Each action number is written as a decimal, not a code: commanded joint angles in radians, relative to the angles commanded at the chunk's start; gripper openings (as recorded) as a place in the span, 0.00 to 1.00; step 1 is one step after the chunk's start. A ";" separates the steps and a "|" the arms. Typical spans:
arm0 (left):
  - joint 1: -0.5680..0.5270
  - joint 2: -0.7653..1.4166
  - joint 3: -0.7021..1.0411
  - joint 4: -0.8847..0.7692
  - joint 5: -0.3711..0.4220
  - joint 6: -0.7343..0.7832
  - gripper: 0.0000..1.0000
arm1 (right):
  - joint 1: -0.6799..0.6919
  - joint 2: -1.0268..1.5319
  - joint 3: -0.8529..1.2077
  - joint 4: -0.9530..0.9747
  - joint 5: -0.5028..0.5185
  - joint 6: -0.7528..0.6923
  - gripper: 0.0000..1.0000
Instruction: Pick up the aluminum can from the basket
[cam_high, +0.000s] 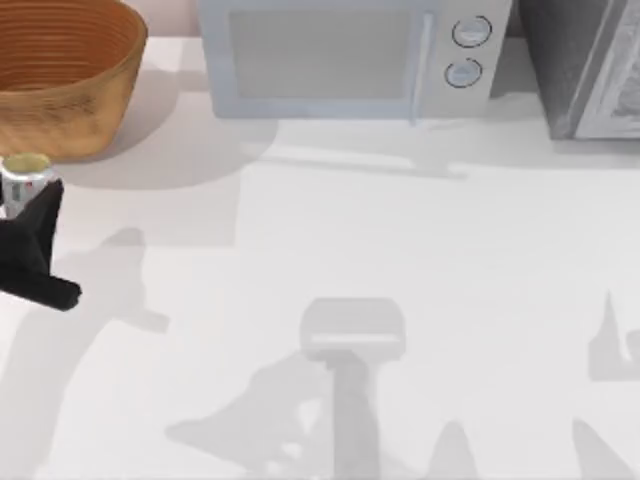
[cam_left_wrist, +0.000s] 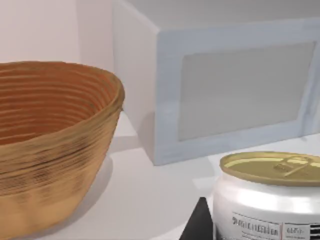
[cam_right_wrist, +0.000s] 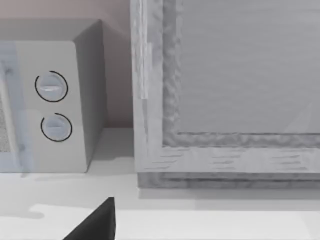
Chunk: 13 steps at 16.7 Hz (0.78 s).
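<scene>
The aluminum can (cam_high: 24, 172), silvery-white with red markings and a dull gold top, sits outside the basket (cam_high: 70, 85), just in front of it at the table's far left edge. My left gripper (cam_high: 28, 200) is shut on the can, with its black body trailing toward the front. In the left wrist view the can (cam_left_wrist: 267, 200) is close up and upright, one dark finger (cam_left_wrist: 197, 225) lies against its side, and the ribbed orange-brown basket (cam_left_wrist: 50, 150) stands beside it. A dark fingertip (cam_right_wrist: 95, 226) of my right gripper shows in the right wrist view.
A grey microwave (cam_high: 350, 55) stands at the back centre, right of the basket. A grey speckled cabinet (cam_high: 585, 65) fills the back right corner. Open white tabletop (cam_high: 400, 250) stretches across the middle and front.
</scene>
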<state>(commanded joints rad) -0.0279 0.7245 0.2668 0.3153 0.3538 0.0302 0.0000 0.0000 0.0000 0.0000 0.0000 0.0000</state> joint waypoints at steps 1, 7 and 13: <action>-0.008 0.076 0.038 0.045 0.046 0.003 0.00 | 0.000 0.000 0.000 0.000 0.000 0.000 1.00; -0.057 0.568 0.284 0.332 0.344 0.019 0.00 | 0.000 0.000 0.000 0.000 0.000 0.000 1.00; -0.102 1.065 0.523 0.616 0.644 0.027 0.00 | 0.000 0.000 0.000 0.000 0.000 0.000 1.00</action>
<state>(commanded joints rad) -0.1301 1.7893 0.7899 0.9318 0.9976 0.0571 0.0000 0.0000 0.0000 0.0000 0.0000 0.0000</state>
